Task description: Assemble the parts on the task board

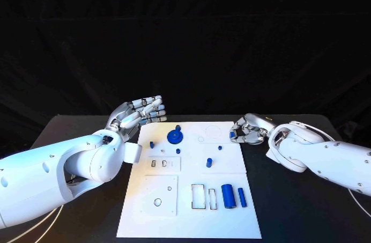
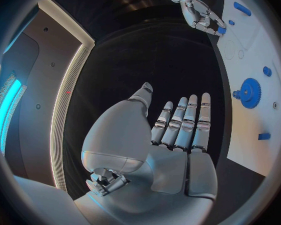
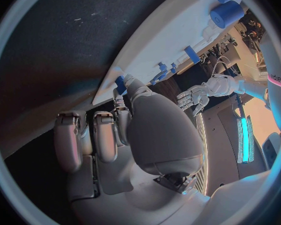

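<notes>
No writing can be read on the board. The task board (image 1: 193, 211) is a smooth white plate lying lengthwise on the matte black tabletop (image 1: 301, 216), cut with rectangular and round recesses. A toothed blue gear (image 1: 175, 135) sits on it toward 12 o'clock, and a stout blue cylinder (image 1: 228, 195) and a thinner blue rod (image 1: 242, 197) lie toward 5 o'clock, with several small blue pegs scattered between. The left hand (image 1: 143, 111) hovers past the board's 11 o'clock corner, its silver fingers (image 2: 189, 120) straight, apart and holding nothing. The right hand (image 1: 249, 129) sits at the board's 2 o'clock edge, fingers curled, pinching a small blue part (image 3: 120, 83); its shape is mostly hidden.
</notes>
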Tool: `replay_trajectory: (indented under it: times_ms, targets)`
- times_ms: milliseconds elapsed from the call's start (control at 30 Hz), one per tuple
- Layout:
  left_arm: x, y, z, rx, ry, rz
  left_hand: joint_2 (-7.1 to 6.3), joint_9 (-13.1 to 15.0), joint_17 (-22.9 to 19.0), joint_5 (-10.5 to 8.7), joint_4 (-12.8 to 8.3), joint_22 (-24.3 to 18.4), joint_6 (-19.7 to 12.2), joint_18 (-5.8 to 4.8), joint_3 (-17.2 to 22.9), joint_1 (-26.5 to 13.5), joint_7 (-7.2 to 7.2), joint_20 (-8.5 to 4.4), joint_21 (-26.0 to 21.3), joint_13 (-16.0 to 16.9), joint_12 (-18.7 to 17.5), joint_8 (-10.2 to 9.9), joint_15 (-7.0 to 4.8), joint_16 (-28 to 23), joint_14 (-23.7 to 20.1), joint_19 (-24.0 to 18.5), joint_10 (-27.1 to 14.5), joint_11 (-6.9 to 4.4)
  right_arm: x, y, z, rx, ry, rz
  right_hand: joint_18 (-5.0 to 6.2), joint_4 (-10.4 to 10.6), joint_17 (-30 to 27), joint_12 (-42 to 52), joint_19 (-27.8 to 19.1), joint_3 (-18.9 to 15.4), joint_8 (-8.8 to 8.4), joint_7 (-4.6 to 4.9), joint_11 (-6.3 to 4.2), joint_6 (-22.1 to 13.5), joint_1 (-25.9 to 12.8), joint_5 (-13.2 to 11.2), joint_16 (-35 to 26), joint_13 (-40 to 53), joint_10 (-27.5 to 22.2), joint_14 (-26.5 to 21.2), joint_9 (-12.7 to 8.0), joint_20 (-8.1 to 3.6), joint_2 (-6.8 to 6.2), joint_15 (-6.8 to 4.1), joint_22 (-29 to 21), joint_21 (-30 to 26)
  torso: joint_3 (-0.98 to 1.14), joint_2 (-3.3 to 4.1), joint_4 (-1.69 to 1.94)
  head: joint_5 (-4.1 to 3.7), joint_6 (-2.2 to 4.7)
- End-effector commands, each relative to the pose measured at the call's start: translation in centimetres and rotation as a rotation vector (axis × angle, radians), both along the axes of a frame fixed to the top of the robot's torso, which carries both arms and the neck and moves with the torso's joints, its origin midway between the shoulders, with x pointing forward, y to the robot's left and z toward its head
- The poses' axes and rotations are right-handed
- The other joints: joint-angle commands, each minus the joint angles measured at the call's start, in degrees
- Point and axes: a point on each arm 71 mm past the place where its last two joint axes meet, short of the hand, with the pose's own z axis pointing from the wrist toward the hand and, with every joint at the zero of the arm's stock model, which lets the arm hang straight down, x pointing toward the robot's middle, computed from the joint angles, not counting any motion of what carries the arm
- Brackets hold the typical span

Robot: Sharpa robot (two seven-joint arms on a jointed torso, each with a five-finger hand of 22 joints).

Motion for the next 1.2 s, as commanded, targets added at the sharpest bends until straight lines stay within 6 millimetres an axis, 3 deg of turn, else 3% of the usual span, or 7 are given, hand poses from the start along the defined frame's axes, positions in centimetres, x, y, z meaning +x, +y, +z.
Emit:
replay_trajectory:
  times_ms: [33,300,433,700,900,1033,1200]
  targets:
    - [-0.1,-0.2,0.1,-0.009,-0.009,-0.019,0.04,0.0,0.04,0.16,-0.31,-0.07,-0.02,-0.38,0.11,0.45,6.16,-0.01,-0.14,0.0,-0.2,-0.27,-0.04,-0.06,0.03,-0.44,0.01,-0.22,0.1,0.0,0.0,0.01,-0.009,-0.016,-0.87,0.08,11.34,0.32,4.03,0.6,0.49,-0.17,-0.34,0.85,0.25,-0.36,0.18,6.01,0.12,5.22,0.33,-0.27,1.26,-0.49,12.87,0.28,-0.02,0.02,-0.02,-0.02,-0.13]
    - [0.0,-0.1,0.1,-0.007,-0.009,-0.016,0.04,0.0,0.04,0.16,-0.31,-0.07,-0.02,-0.38,0.11,0.45,6.16,-0.01,-0.14,0.0,-0.2,-0.27,-0.04,-0.06,0.03,-0.44,0.01,-0.22,0.1,0.2,0.3,0.044,-0.035,-0.038,-1.01,-0.02,11.46,0.58,4.38,1.12,0.69,-0.35,-0.51,1.23,0.29,0.14,0.25,6.24,0.39,5.24,0.43,-0.47,1.64,-0.69,13.26,0.77,-0.03,-0.03,-0.02,-0.13,-0.16]
    - [0.0,0.0,0.1,-0.007,-0.009,-0.014,0.04,0.0,0.04,0.16,-0.31,-0.07,-0.02,-0.38,0.11,0.45,6.16,-0.01,-0.14,0.0,-0.2,-0.27,-0.04,-0.06,0.03,-0.44,0.01,-0.22,-0.3,0.6,0.7,0.067,-0.056,-0.038,-1.15,-0.1,11.6,0.75,4.74,1.57,0.83,-0.44,-0.64,1.47,0.07,1.6,0.33,6.41,0.6,5.28,0.54,-0.62,1.68,-0.78,13.66,1.27,0.0,-0.05,0.02,-0.04,-0.21]
    - [0.2,0.5,0.0,-0.005,-0.006,-0.003,0.32,-0.01,0.03,0.18,-0.44,-0.1,-0.14,-0.39,0.29,0.57,6.17,-0.01,-0.12,-0.01,-0.21,-0.29,-0.03,-0.07,0.01,-0.42,-0.06,-0.2,-1.8,2.6,2.1,0.096,-0.058,-0.002,-1.43,0.58,11.82,1.16,5.44,2.0,0.94,-0.55,-0.76,1.68,-1.71,5.44,0.46,6.83,1.06,5.34,0.68,-0.76,1.24,-0.85,14.43,2.24,-0.19,-0.45,-0.16,0.28,-0.3]
    - [0.6,0.9,-0.5,-0.002,0.01,0.0,0.23,-0.04,0.04,0.15,-0.41,-0.13,-0.47,-0.4,0.14,0.34,6.17,-0.01,-0.11,-0.05,-0.27,-0.35,-0.03,-0.06,0.03,-0.42,-0.54,-0.18,-3.3,6.3,2.8,0.096,-0.052,0.075,-1.62,0.65,11.96,1.37,5.93,2.2,1.02,-0.59,-0.8,1.81,-1.87,5.76,0.54,7.03,1.25,5.37,0.73,-0.77,1.37,-0.86,14.93,2.93,-0.67,-1.44,-0.01,0.95,-0.74]
    - [0.8,1.0,-0.8,-0.001,0.018,-0.002,0.2,-0.03,0.04,0.15,-0.38,-0.14,-0.35,-0.4,0.08,0.25,6.18,-0.01,-0.11,-0.04,-0.26,-0.34,-0.03,-0.05,0.05,-0.43,-0.39,-0.18,-3.7,8.6,2.4,0.093,-0.032,0.125,-1.67,0.69,12.02,1.46,6.05,2.2,1.05,-0.6,-0.8,1.86,-1.99,5.81,0.58,7.11,1.32,5.39,0.75,-0.77,1.32,-0.86,15.06,3.1,-0.86,-1.92,-0.01,1.76,-1.05]
    - [1.1,1.2,-1.2,0.002,0.024,0.001,0.22,0.03,0.09,0.15,-0.34,-0.15,0.22,-0.39,0.0,0.09,6.16,-0.02,-0.08,0.03,-0.16,-0.24,-0.09,0.07,0.31,-0.4,0.16,-0.22,-4.4,12.2,1.4,0.065,-0.025,0.202,-1.68,0.76,12.19,1.56,6.08,2.19,1.08,-0.61,-0.81,1.9,-2.22,5.87,0.69,7.2,1.41,5.43,0.77,-0.77,1.19,-0.86,15.09,3.14,-1.14,-2.53,0.02,2.86,-2.34]
